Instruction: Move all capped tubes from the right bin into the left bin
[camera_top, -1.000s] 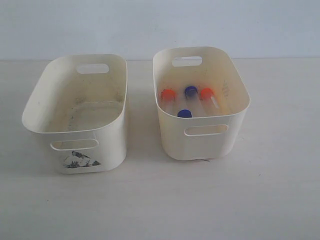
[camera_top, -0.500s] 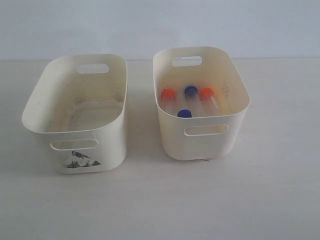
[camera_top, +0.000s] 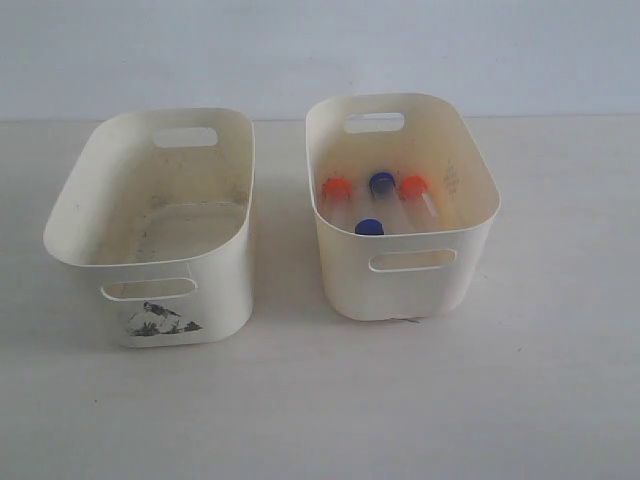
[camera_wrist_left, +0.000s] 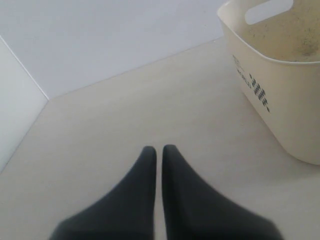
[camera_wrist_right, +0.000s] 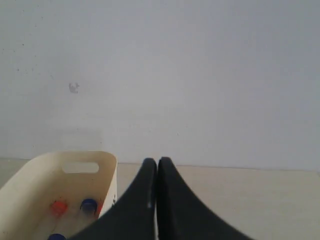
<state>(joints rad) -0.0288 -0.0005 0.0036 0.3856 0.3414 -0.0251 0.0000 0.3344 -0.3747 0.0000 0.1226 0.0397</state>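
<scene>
Pale tabletop (camera_top: 320, 400), plain wall behind. All four capped tubes (camera_top: 381, 184) sit in the right bin (camera_top: 400, 290), with the left bin (camera_top: 225, 285) just beside it. Left gripper (camera_wrist_left: 159, 149) and right gripper (camera_wrist_right: 157, 161) both have jaws pressed together.

Your work surface: one pale, off-white table (camera_top: 320, 410), meeting a light wall (camera_top: 320, 50) at the back. Directly on it you have two upright cream tubs, side by side, not touching: the left bin (camera_top: 222, 285), with a dark sticker (camera_top: 160, 320) on its near face, and the right bin (camera_top: 345, 280).
</scene>
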